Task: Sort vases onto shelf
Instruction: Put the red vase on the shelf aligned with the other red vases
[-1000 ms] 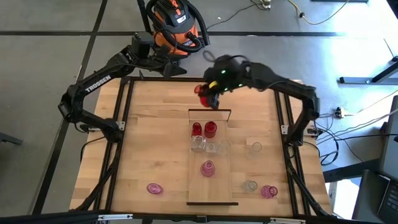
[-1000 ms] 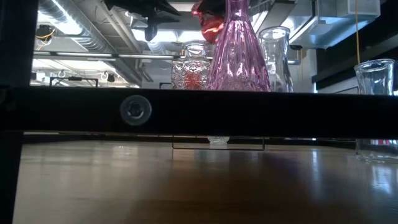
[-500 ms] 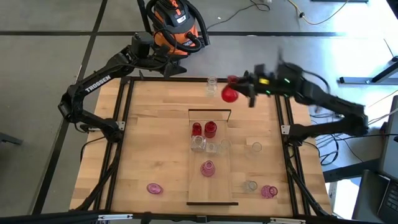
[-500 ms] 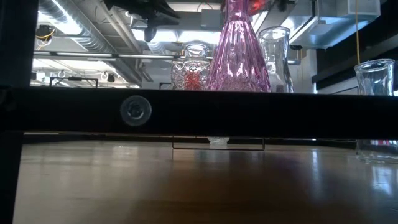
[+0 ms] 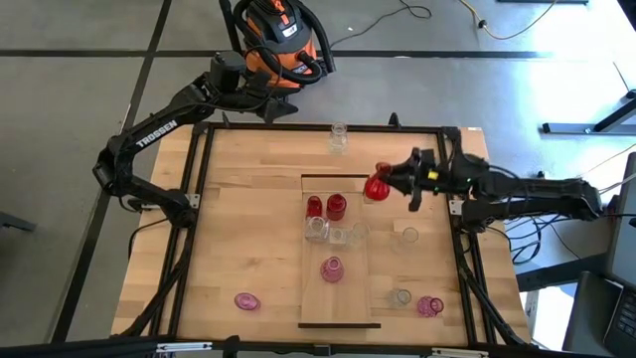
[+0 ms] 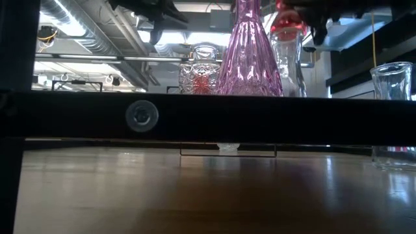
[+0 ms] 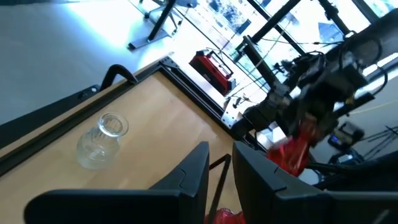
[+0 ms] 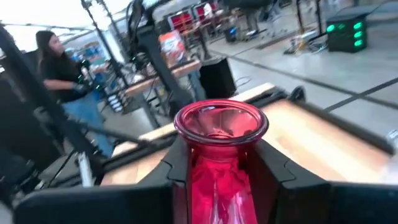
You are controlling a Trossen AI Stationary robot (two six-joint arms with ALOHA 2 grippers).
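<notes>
My right gripper (image 5: 390,183) reaches in from the table's right and is shut on a red vase (image 5: 375,187), above the far right corner of the shelf (image 5: 350,298). The left wrist view shows that vase (image 7: 290,152) too. The pale shelf carries two red vases (image 5: 325,206), three clear ones (image 5: 337,234) and a pink one (image 5: 332,268). A clear vase (image 5: 339,137) stands on the table by its far edge. Two pink vases (image 5: 245,300) (image 5: 430,305) and two clear ones (image 5: 408,236) (image 5: 399,296) sit on the table. My left gripper (image 5: 280,107) waits, part open, above the far edge. My right gripper pinches the red vase at its neck (image 8: 217,171), just below the flared mouth (image 8: 221,121), with one finger (image 8: 179,169) on each side. The fingers come level from the table's right. The vase is lifted clear of shelf and table.
A black metal frame (image 5: 204,179) runs around the tabletop. An orange vacuum (image 5: 281,40) stands on the floor beyond the far edge. A person (image 8: 59,81) stands in the room behind the table. Bare wood lies on the table's left half (image 5: 248,229).
My right gripper, shut on the red vase, has swung from the far middle of the table toward the right edge, then toward the near edge, ending by the shelf's far right corner. The clear vase at the far edge, hidden under the gripper before, now shows.
</notes>
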